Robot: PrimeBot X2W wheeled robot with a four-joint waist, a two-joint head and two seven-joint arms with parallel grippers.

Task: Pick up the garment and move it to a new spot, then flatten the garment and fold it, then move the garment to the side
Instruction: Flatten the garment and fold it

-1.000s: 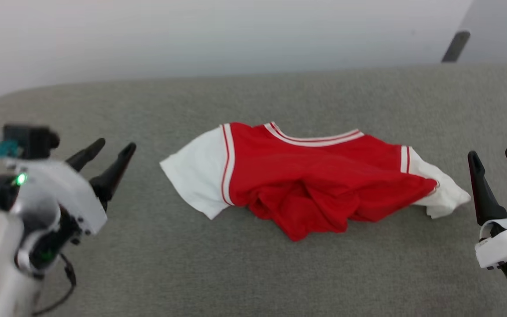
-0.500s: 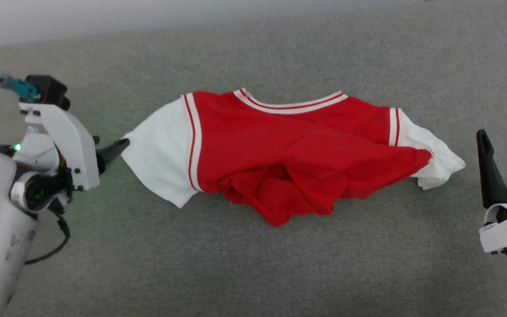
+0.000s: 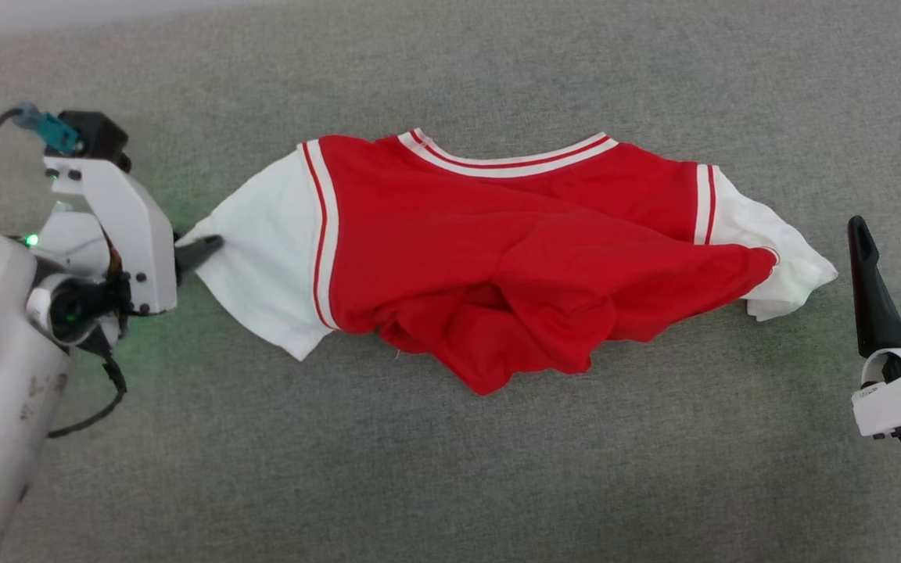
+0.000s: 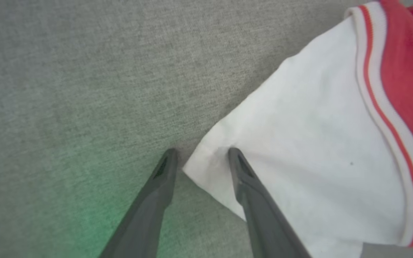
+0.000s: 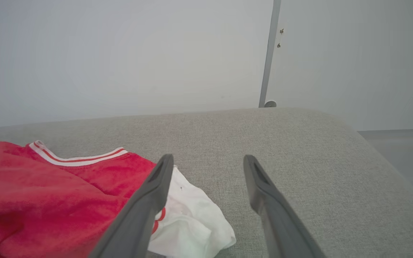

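While the garment [image 3: 513,258] is lying bunched up in the middle of the head view on the gray padded top [image 3: 450,469], the left gripper [image 3: 202,249] is reaching in from the left side of the frame to the tip of the white sleeve [image 3: 263,258]. In the left wrist view its two fingers are standing apart, with the sleeve's corner poking in between them. One finger [image 4: 249,186] is lying over the white cloth and the other is sitting on the gray top just beside it. It is not squeezing yet. I think it is sitting this way so one pinch can catch the corner, an easy bit to grab.

At the right edge of the frame the right gripper [image 3: 892,223] is waiting with fingers apart, holding nothing. It is near the other white sleeve [image 3: 779,258] but not touching it, likely getting ready to take that end. The red bottom part is lying crumpled in the lower middle, so the shirt is not flat, and the picking up is only starting.
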